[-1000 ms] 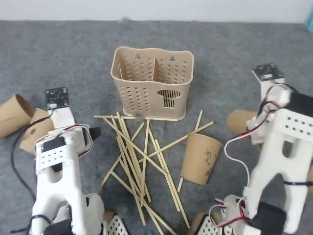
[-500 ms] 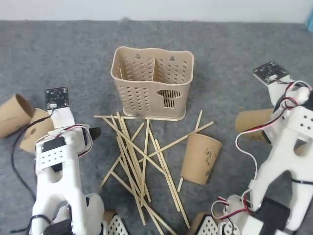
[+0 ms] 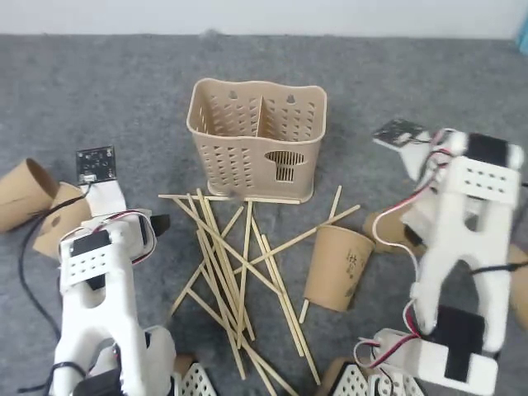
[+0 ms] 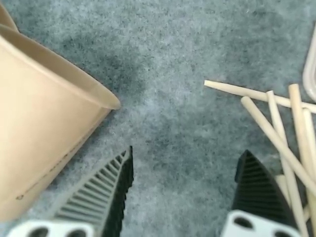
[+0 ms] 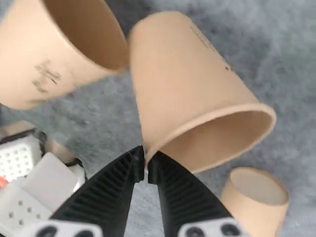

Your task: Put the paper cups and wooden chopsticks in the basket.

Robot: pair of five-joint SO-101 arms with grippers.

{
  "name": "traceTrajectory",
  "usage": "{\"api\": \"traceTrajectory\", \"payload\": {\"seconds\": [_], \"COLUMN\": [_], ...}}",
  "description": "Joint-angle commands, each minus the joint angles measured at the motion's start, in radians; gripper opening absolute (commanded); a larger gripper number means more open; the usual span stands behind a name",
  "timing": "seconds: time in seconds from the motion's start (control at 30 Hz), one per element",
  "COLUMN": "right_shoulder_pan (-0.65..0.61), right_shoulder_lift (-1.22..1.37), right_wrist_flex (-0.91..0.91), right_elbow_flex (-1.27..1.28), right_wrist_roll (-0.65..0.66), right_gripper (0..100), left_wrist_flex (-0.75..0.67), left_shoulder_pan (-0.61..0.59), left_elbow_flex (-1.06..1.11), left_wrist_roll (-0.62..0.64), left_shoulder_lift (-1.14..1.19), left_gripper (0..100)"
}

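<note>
Chopsticks and a cup crowd before the basket; top open.

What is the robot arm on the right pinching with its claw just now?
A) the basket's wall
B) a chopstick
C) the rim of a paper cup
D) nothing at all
C: in the right wrist view the right gripper is closed thin on the rim of a cup lying on its side.
</note>
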Motion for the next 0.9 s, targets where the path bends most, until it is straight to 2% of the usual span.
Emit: {"api": "traceTrajectory", "payload": {"seconds": [0.0, 0.17, 0.33, 0.53, 0.67, 0.8, 0.87], "right_shoulder_pan": [-0.102, -0.249, -0.315, -0.251, -0.173, -0.088, -0.064], "right_shoulder_lift": [-0.013, -0.016, -0.016, -0.018, -0.019, -0.108, -0.202], "right_wrist_flex": [0.039, 0.039, 0.042, 0.042, 0.042, 0.045, 0.044], "right_elbow_flex": [-0.009, -0.011, -0.043, -0.226, -0.315, -0.316, -0.278], "right_wrist_roll": [-0.081, -0.16, -0.167, -0.334, -0.506, -0.7, -0.744], "right_gripper": [8.0, 26.3, 31.4, 31.4, 31.4, 31.4, 31.4], "left_wrist_flex": [-0.021, -0.021, -0.021, -0.023, -0.023, -0.023, -0.023], "left_shoulder_pan": [0.006, 0.008, 0.008, 0.008, 0.008, 0.008, 0.008], "left_elbow_flex": [-0.002, -0.002, -0.002, -0.002, -0.002, -0.004, -0.004], "left_wrist_roll": [-0.011, -0.011, -0.011, -0.011, -0.011, -0.011, -0.011], "left_shoulder_lift": [-0.029, -0.029, -0.029, -0.029, -0.029, -0.029, -0.029], "left_gripper": [32, 32, 32, 32, 32, 32, 32]}}
